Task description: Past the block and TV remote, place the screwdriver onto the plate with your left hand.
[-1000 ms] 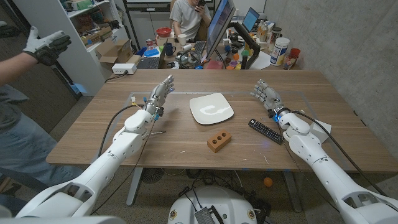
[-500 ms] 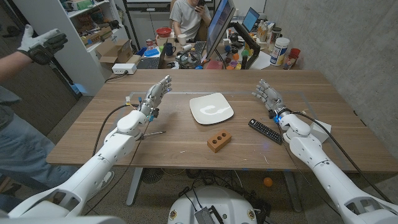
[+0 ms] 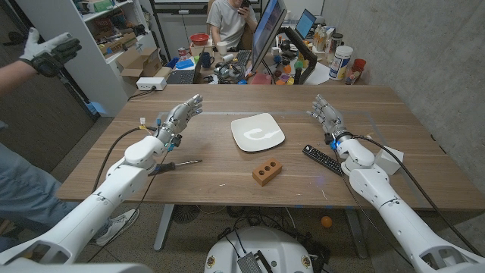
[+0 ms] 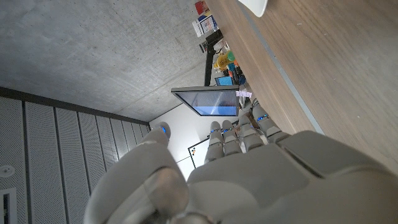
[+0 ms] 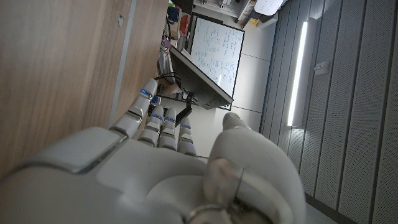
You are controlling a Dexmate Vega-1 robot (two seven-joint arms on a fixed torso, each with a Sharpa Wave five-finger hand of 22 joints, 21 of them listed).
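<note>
A wooden table (image 3: 227, 178) stands in a workshop with a grey concrete wall (image 3: 424, 45) on one side. Behind the table a cluttered desk (image 3: 250, 72) carries a large monitor (image 3: 269, 30), a laptop (image 3: 305, 24) and a white tub (image 3: 341, 62) (small bright objects crowd around them). A seated person (image 3: 231, 19) is behind it. A white shelf unit (image 3: 91, 42) holds cardboard boxes (image 3: 140, 64). A gloved hand (image 3: 49, 51) reaches in from the side. The right wrist view shows a whiteboard (image 5: 214, 53) and a vertical strip light (image 5: 297, 74).

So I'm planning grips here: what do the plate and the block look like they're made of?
Plate: probably glazed ceramic or melamine, being white, smooth, with a faint sheen. Block: orange-brown and matte with three round holes, likely wood or brick-like clay; the head view leaves it open.
</note>
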